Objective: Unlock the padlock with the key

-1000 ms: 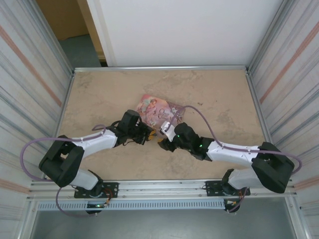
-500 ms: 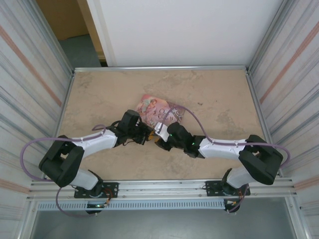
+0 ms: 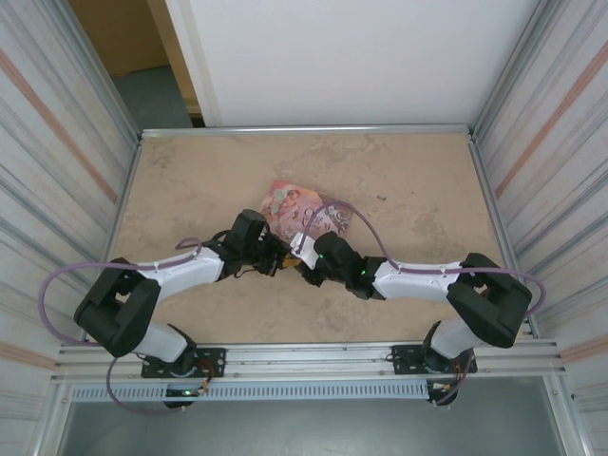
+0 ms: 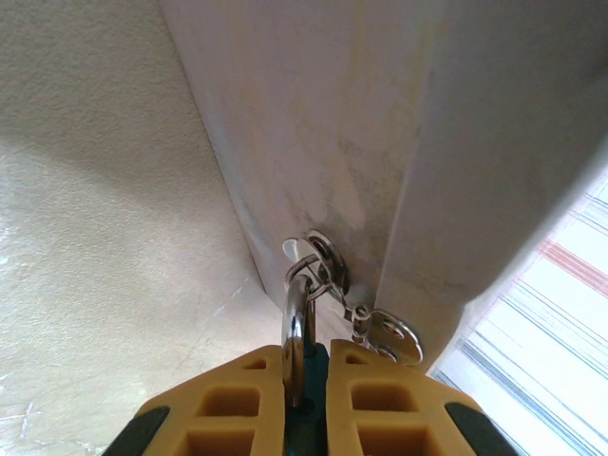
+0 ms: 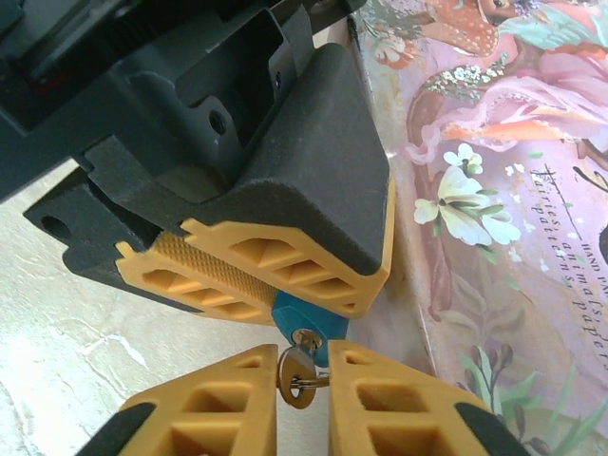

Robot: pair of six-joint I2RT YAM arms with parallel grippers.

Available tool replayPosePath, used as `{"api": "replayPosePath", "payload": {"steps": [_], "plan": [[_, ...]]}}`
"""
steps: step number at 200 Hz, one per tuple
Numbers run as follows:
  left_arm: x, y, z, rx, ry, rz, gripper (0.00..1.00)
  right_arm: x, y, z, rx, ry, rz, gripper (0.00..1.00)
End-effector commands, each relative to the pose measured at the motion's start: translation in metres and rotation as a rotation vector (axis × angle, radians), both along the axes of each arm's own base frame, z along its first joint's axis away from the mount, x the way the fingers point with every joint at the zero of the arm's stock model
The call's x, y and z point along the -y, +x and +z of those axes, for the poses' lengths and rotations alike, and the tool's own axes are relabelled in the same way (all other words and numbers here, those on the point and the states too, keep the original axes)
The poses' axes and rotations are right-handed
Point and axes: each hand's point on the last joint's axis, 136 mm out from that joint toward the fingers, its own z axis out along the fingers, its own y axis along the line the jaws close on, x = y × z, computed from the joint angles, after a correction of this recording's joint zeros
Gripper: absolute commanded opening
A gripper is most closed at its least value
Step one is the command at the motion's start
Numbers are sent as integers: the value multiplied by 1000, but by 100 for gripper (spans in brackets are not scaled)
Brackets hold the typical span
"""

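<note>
Left fingers [image 4: 237,399]: clenched on the padlock [image 5: 288,315] at the pink tin [image 5: 494,209], on the edge nearest the arm bases. The body is pinched between my pads and the shackle is hooked into the tin's hasp [image 4: 323,256].
Right fingers [image 5: 218,408]: drawn in close around the key [image 5: 294,372]. Can't tell if both pads actually bite.
Padlock: the blue body pokes out from my left fingers, just beside the tin wall. The keyway end faces my right fingers.
Key: at the keyway. How deep the blade sits is hidden.
Axis: body, keyway and key look to be in one line pointing back at my right fingers, so the twist goes about that line.
Nearer arm: right, it's on the key. Left just braces.
Room: the tin wall is tight on one side of my right fingers and my left fingers are dead ahead. There's bare tabletop [image 3: 190,180] on the side away from the tin.
Risk (my guess): the key head slips if my grip is partial.
</note>
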Motion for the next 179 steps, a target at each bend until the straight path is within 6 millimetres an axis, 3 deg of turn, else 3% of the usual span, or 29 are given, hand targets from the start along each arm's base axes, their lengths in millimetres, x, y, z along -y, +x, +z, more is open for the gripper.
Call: {"api": "replayPosePath", "payload": {"steps": [1, 26, 80, 137, 179], "plan": [[8, -6, 5, -5, -30, -43, 0, -6, 3, 1, 12, -2, -1, 9], [10, -7, 5, -4, -29, -47, 0, -5, 3, -2, 0, -6, -9, 0], [9, -8, 2, -6, -20, -45, 1, 0, 3, -5, -66, 35, -53, 0], [3, -7, 1, 9, 21, -36, 40, 17, 8, -6, -255, 168, -197, 0], [-5, -6, 2, 35, 64, -32, 50, 30, 8, -10, -425, 254, -296, 0]]}}
